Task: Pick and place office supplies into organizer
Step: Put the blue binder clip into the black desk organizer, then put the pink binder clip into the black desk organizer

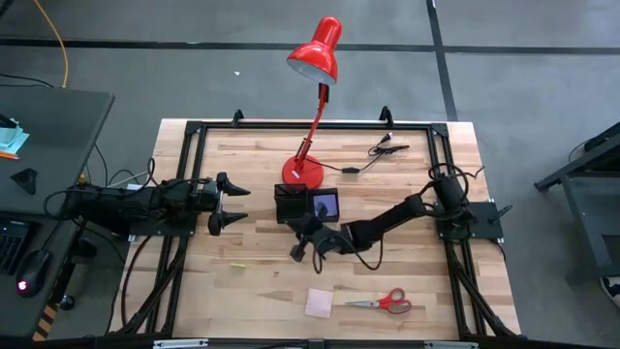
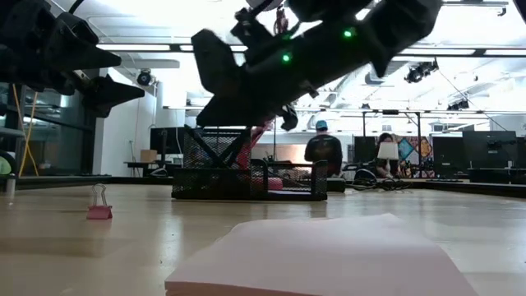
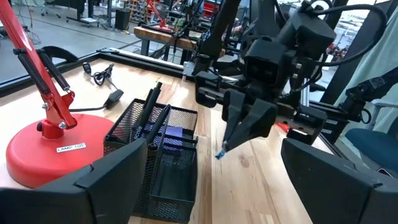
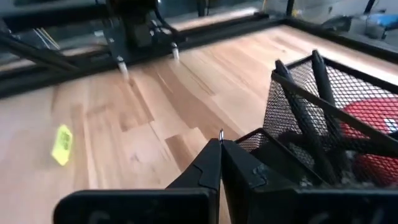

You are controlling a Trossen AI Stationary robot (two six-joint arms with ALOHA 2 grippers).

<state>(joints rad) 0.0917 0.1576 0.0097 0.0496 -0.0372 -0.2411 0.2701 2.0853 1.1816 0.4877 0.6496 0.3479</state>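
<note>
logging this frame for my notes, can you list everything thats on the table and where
organizer: 1, black mesh, mid-table beside the lamp base
pens: at least 2, black, standing in the organizer's taller compartment
purple sticky pad: 1, in the organizer's right compartment
pink sticky pad: 1, front of table, lying flat
scissors: 1, red handles, right of the pink pad
desk lamp: 1, red, base behind the organizer
black cable: 1, back right of table
binder clip: 1, pink, low view only
yellow scrap: 1, left of centre
right gripper: shut on a small thin thing, just in front of the organizer
left gripper: open, left of the organizer
</note>
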